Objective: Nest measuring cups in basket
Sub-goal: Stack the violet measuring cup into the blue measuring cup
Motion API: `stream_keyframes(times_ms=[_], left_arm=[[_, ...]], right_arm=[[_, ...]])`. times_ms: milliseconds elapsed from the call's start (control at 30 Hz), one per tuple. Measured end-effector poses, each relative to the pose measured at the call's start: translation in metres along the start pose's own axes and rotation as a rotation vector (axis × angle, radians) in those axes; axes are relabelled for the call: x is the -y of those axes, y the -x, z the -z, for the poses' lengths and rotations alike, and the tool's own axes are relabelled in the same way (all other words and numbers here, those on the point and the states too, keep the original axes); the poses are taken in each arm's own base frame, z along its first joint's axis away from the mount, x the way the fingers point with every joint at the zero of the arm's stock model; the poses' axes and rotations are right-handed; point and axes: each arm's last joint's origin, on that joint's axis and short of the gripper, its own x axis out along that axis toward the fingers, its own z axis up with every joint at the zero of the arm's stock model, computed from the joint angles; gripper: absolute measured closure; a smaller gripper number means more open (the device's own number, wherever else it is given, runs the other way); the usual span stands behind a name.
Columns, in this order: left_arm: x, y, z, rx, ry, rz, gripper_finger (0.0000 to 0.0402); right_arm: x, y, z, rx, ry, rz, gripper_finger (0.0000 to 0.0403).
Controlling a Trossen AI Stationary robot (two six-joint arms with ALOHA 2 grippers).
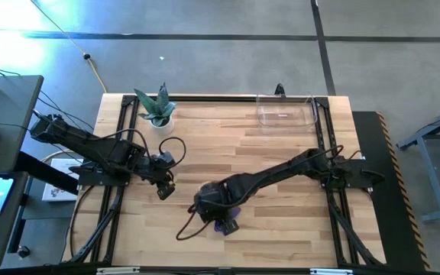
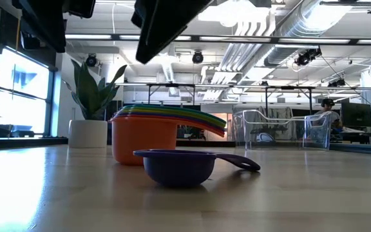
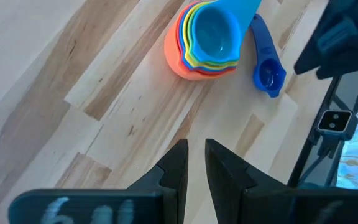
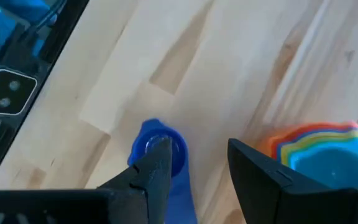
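While glossy nested plastic cups (image 3: 207, 37) sit on grained wood (image 3: 73, 74), purple scoop (image 2: 179, 166) beside, right claw (image 4: 194, 168) spread, left claw (image 3: 193, 163) narrowly parted.

Stack of nested cups (image 3: 207, 40) sits on the worktop (image 1: 281, 229) near the middle, a lone small cup (image 2: 179, 166) just beside it. Basket (image 1: 286, 112) at 1 o'clock corner, plant pot (image 1: 157, 116) at 11 o'clock. Right claw (image 4: 194, 168) over the lone cup; left claw (image 3: 194, 168) at 9 o'clock of the stack.
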Motion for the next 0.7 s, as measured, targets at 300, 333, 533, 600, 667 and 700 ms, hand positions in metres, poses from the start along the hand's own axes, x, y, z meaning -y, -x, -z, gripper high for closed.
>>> stream_keyframes(times_ms=[300,333,533,600,667,700], left_arm=[[0.000,0.006,0.000,0.002,0.012,0.033,0.0355],[0.000,0.006,0.000,-0.001,0.012,0.029,0.0355],[0.000,0.006,0.000,-0.001,0.012,0.028,0.0355],[0.000,0.006,0.000,-0.002,0.011,0.026,0.0355],[0.000,0.006,0.000,-0.002,0.011,0.026,0.0355],[0.000,0.006,0.000,-0.002,0.011,0.026,0.0355]], right_arm=[[0.000,-0.042,0.004,-0.044,0.022,-0.037,0.0253],[0.000,-0.045,0.005,-0.054,0.021,-0.047,0.0253],[-0.003,-0.058,0.008,-0.075,0.023,-0.081,0.0253],[-0.004,-0.062,0.009,-0.088,0.024,-0.086,0.0253],[-0.005,-0.066,0.010,-0.102,0.024,-0.080,0.0253],[-0.005,-0.067,0.011,-0.109,0.024,-0.080,0.0253]])
